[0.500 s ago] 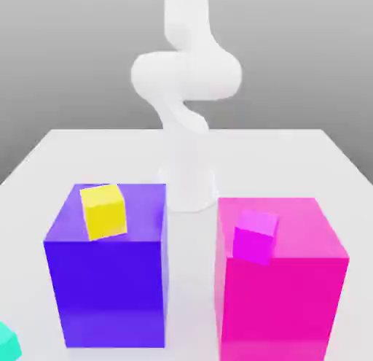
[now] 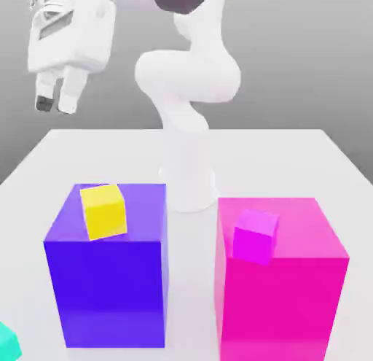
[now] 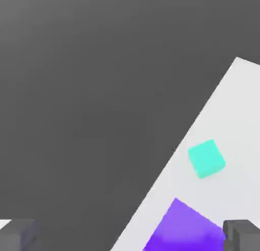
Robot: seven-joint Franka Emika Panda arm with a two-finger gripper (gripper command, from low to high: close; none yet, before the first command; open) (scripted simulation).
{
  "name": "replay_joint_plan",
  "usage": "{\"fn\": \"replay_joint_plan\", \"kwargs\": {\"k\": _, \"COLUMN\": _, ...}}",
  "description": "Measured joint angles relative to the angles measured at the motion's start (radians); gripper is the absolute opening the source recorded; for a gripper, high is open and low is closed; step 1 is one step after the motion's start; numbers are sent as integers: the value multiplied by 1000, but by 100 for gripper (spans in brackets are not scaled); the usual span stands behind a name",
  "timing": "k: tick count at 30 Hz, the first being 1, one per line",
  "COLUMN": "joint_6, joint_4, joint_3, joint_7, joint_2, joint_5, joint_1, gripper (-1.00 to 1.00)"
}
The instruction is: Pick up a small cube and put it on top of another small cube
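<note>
A small yellow cube (image 2: 103,211) rests tilted on a large purple block (image 2: 109,279). On the big pink block (image 2: 284,294) lies a small magenta cube (image 2: 255,235). A third small cube, teal (image 2: 7,341), lies on the table at the exterior view's lower left; the hand view has it as well (image 3: 206,158), beyond a corner of the purple block (image 3: 185,229). My gripper (image 2: 56,102) hangs high above the table's far left corner in the exterior view, well away from every cube. It is open and holds nothing; its fingertips (image 3: 18,235) stand wide apart.
The white table (image 2: 291,162) carries both big blocks near its front. The arm's white base column (image 2: 191,177) rises between and behind them. The hand view has the table's edge (image 3: 203,118) against a dark floor.
The arm has swung, and the gripper has come into the exterior view at the upper left. No cube has moved.
</note>
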Motion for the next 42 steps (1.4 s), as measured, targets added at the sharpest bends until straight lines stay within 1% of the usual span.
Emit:
{"fn": "replay_joint_plan", "kwargs": {"k": 5, "joint_6": 76, "joint_4": -80, "joint_3": 2, "joint_7": 233, "joint_2": 106, "joint_5": -14, "joint_1": -122, "gripper": 0}}
{"fn": "replay_joint_plan", "kwargs": {"k": 12, "joint_6": 182, "joint_4": -193, "joint_3": -24, "joint_7": 547, "joint_2": 251, "joint_5": -20, "joint_1": -265, "gripper": 0}}
{"fn": "replay_joint_plan", "kwargs": {"k": 15, "joint_6": 227, "joint_4": -241, "joint_3": -45, "joint_7": 670, "joint_2": 312, "joint_5": -6, "joint_1": -311, "gripper": 0}}
{"fn": "replay_joint_plan", "kwargs": {"k": 18, "joint_6": 273, "joint_4": -289, "joint_3": -72, "joint_7": 777, "joint_2": 371, "joint_5": 31, "joint_1": -355, "gripper": 0}}
{"fn": "replay_joint_plan", "kwargs": {"k": 21, "joint_6": 338, "joint_4": -293, "joint_3": -75, "joint_7": 811, "joint_2": 450, "joint_5": 50, "joint_1": -376, "gripper": 0}}
{"fn": "replay_joint_plan", "kwargs": {"k": 27, "joint_6": 494, "joint_4": -265, "joint_3": -87, "joint_7": 827, "joint_2": 638, "joint_5": 38, "joint_1": -356, "gripper": 0}}
{"fn": "replay_joint_plan", "kwargs": {"k": 28, "joint_6": 516, "joint_4": -261, "joint_3": -91, "joint_7": 827, "joint_2": 664, "joint_5": 35, "joint_1": -353, "gripper": -100}}
{"fn": "replay_joint_plan", "kwargs": {"k": 35, "joint_6": 521, "joint_4": -261, "joint_3": -92, "joint_7": 827, "joint_2": 667, "joint_5": 36, "joint_1": -352, "gripper": -100}}
{"fn": "replay_joint_plan", "kwargs": {"k": 42, "joint_6": 355, "joint_4": -292, "joint_3": -81, "joint_7": 816, "joint_2": 468, "joint_5": 53, "joint_1": -359, "gripper": -100}}
